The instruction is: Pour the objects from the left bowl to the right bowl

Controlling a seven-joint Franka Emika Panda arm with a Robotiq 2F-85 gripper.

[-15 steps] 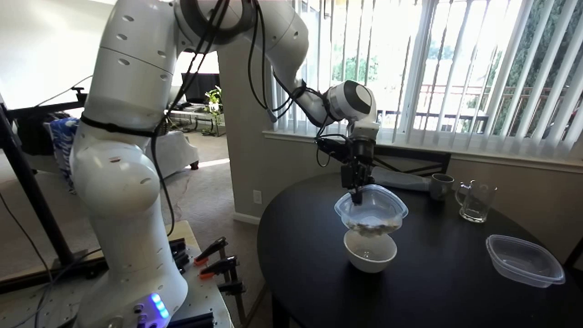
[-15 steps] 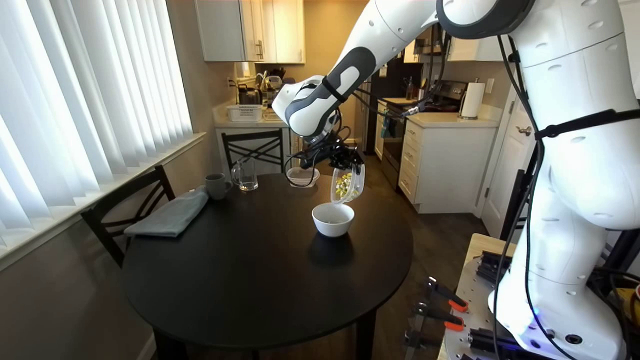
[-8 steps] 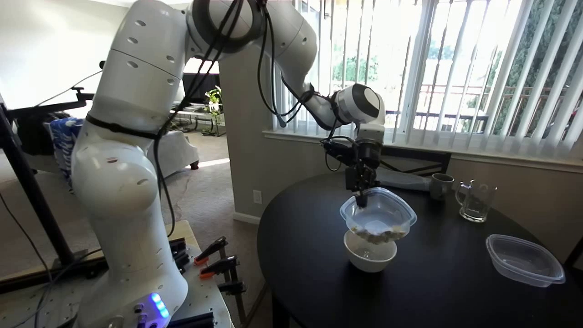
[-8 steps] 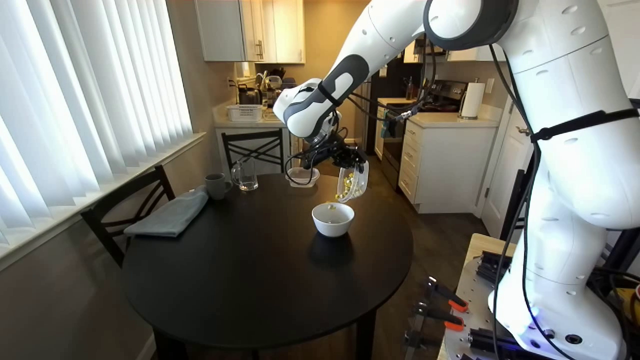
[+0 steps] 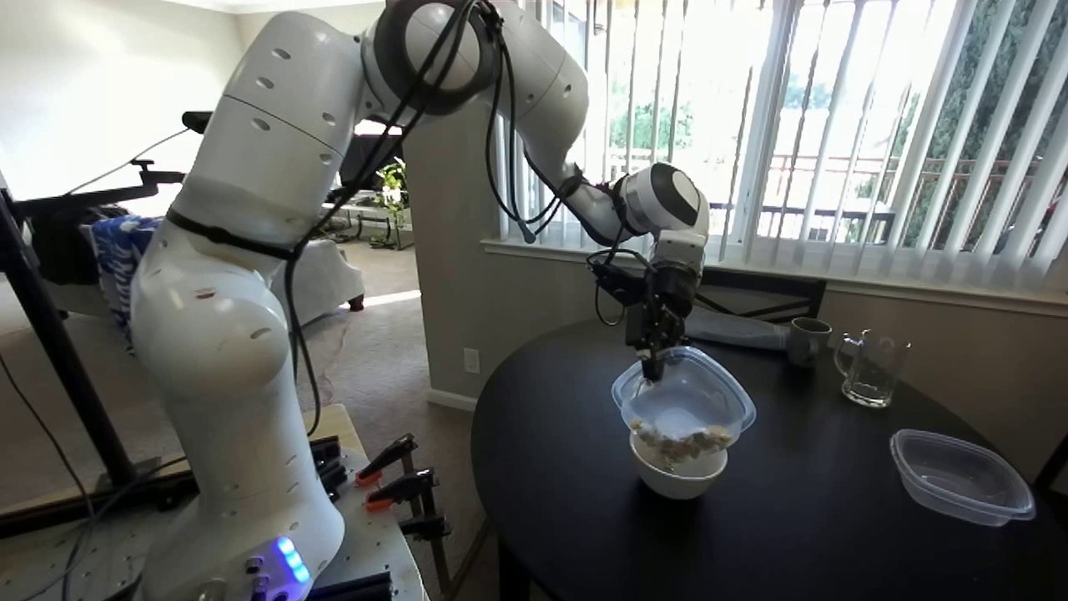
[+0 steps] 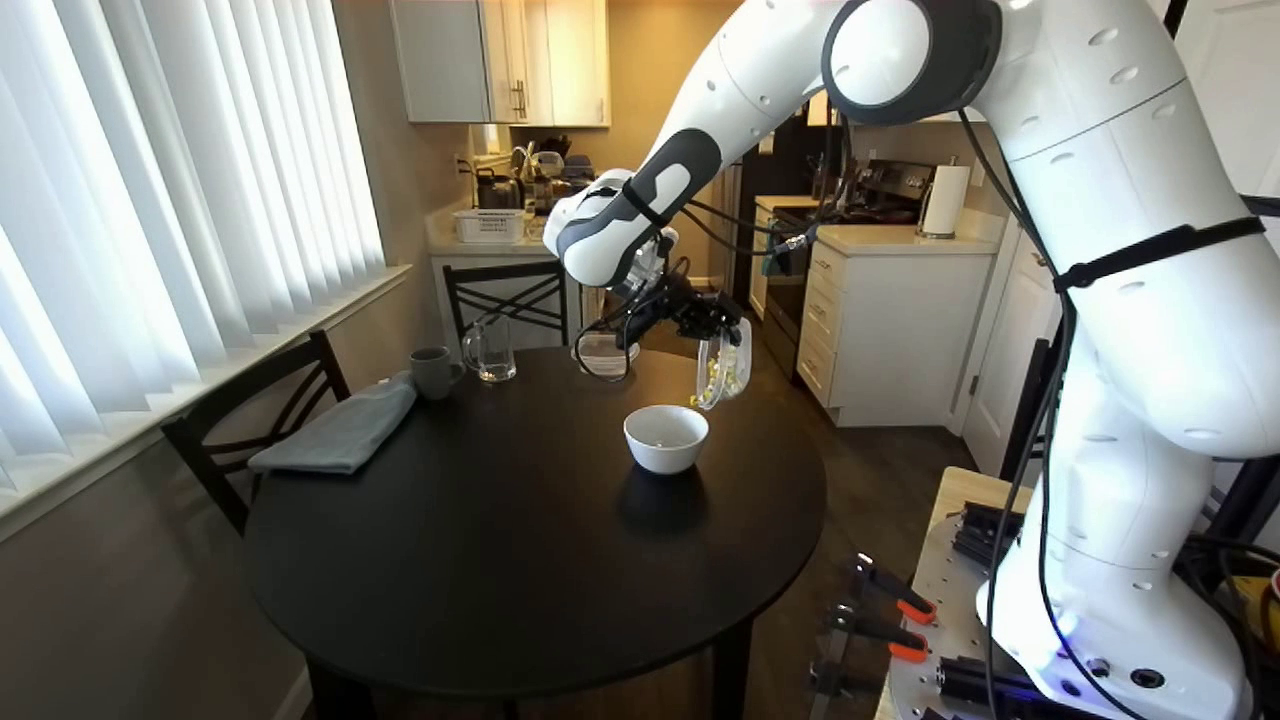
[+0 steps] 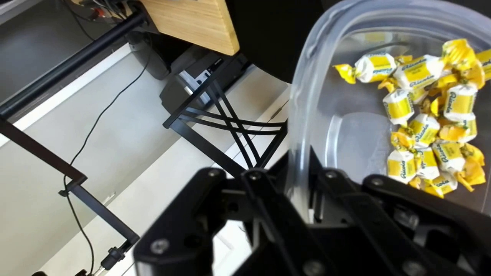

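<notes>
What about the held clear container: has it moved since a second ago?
Yes: in an exterior view, the held clear container has shifted rightward in the picture, judged against the unmoved white bowl.

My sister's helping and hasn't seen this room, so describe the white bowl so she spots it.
At the round dark table, find the clear container tilted in the gripper. The white bowl stands on the tabletop near the container's lower edge. Of the dishes, only it is opaque white: the second container and glass mug are transparent, the other mug gray.
</notes>
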